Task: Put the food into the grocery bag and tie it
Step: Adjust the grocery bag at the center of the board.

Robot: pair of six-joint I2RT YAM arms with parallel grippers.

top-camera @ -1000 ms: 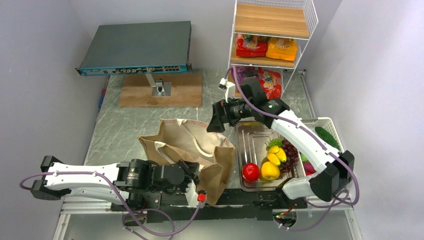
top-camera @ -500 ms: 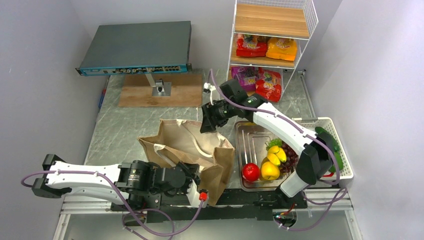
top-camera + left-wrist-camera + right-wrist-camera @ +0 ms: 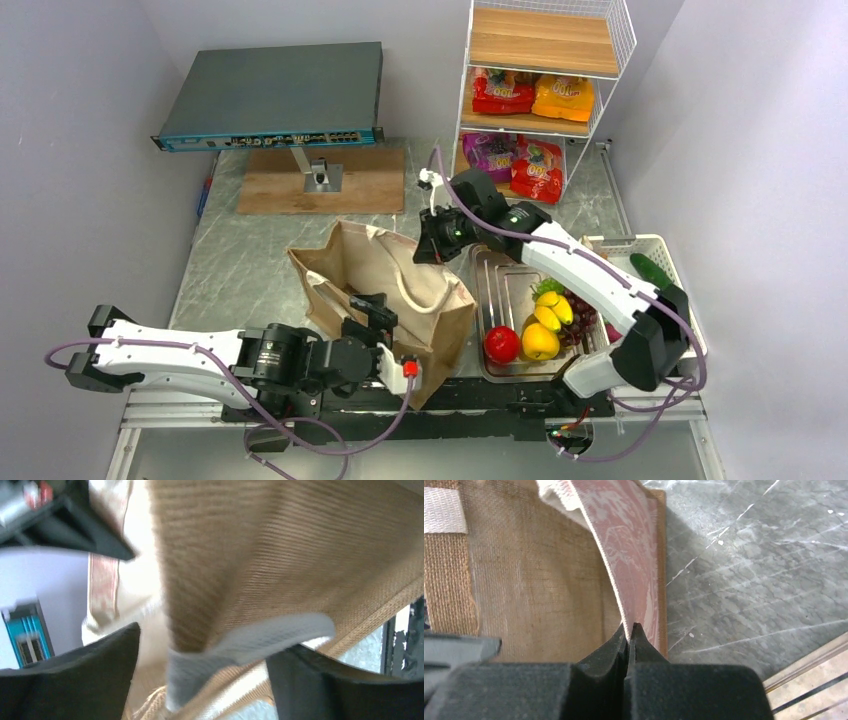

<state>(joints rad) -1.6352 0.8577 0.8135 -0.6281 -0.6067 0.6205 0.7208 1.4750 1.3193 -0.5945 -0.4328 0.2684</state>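
Note:
The brown grocery bag (image 3: 375,285) stands open at the table's middle. My right gripper (image 3: 432,247) is at its far right rim, shut on a pink fabric edge (image 3: 624,565) that runs down into the closed jaws (image 3: 629,630), with the bag's woven wall (image 3: 534,580) to the left. My left gripper (image 3: 372,312) is at the bag's near side, open, its black fingers (image 3: 75,680) wide apart. The white handle (image 3: 250,640) lies loose between them under the brown fabric (image 3: 280,545). Food lies outside the bag: apple (image 3: 502,344), grapes (image 3: 580,303), cucumber (image 3: 655,275), snack packets (image 3: 503,92).
A metal tray (image 3: 497,280) right of the bag holds the fruit, with a white basket (image 3: 668,250) beyond it. A wire rack (image 3: 540,45) stands at the back right. A grey box (image 3: 272,95) on a stand sits on a wooden board (image 3: 270,185) at the back left.
My right gripper came down to the bag's far rim and shut on it. My left gripper opened and let go of the near side. The bag now stands more upright.

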